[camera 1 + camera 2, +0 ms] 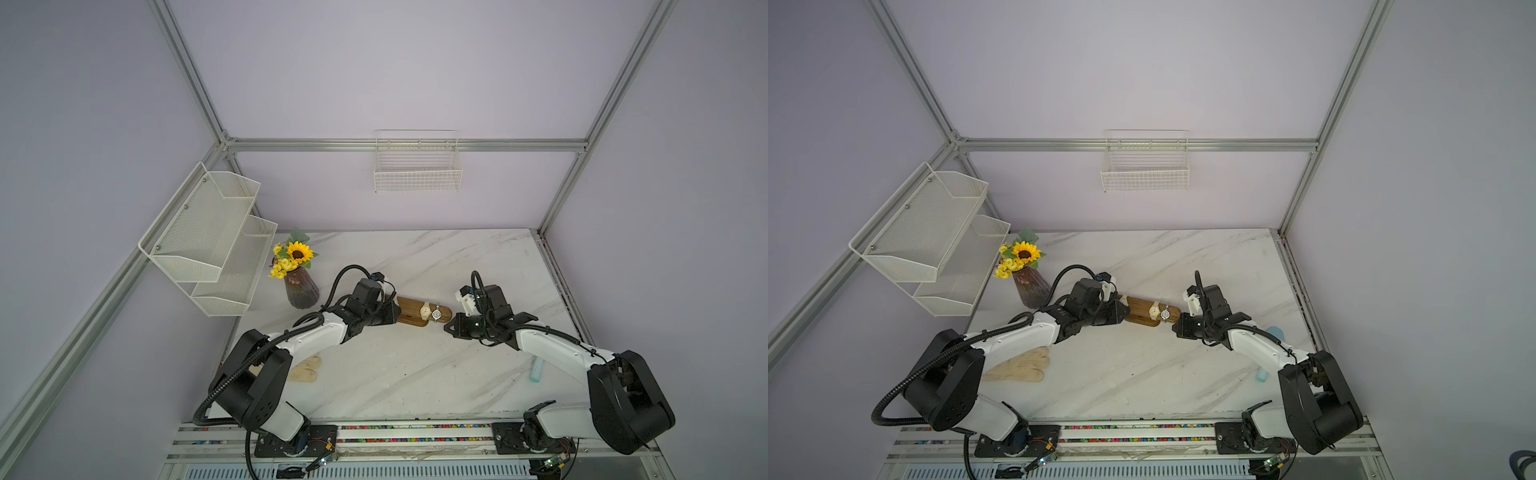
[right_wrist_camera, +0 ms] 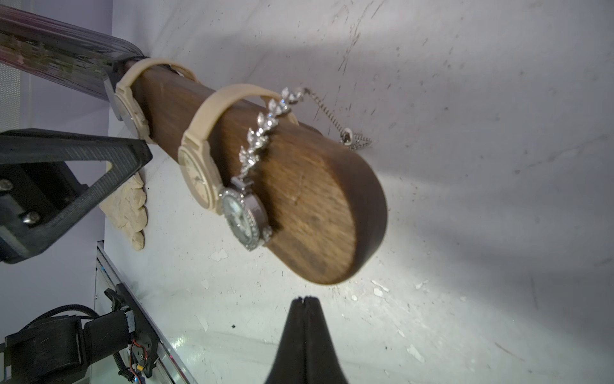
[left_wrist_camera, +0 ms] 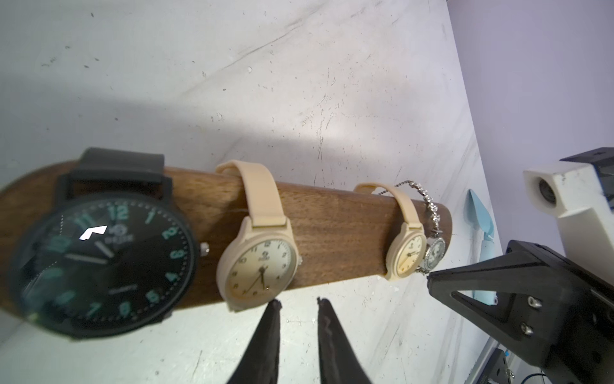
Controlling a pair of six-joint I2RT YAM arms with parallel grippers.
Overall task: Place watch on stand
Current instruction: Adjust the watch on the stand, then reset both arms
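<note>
The brown wooden bar stand with round ends (image 3: 332,232) sits right between the two pincers. Four watches are looped around its bar. Each strap hugs the wood, so the faces look out and nothing slips down.

They are a big black watch with green numbers (image 3: 103,262), a big cream rubber watch (image 3: 260,266), a small cream rubber watch (image 3: 406,254) and a tiny silver sparkly watch with a chain strap (image 2: 244,219).

The left pincer (image 3: 296,301) has its tips a little apart, with nothing between them. The big cream watch is just ahead of those tips, not touching. The black one is off to one side.

The right pincer (image 2: 305,298) is squeezed shut on nothing. It points at the bar's round end, near the silver watch.

I see no watch lying on the white marble table (image 1: 415,374), so I think the job is about done.

A dark glass vase with a sunflower (image 1: 301,291) stands off to the side of the left pincer. A cream glove (image 1: 1021,365) lies near the front by that arm. A light blue plastic thing (image 3: 481,229) lies beyond the right pincer. Nothing blocks either pincer.

The silver watch sits close to the bar's end, so a bump might push it off.
</note>
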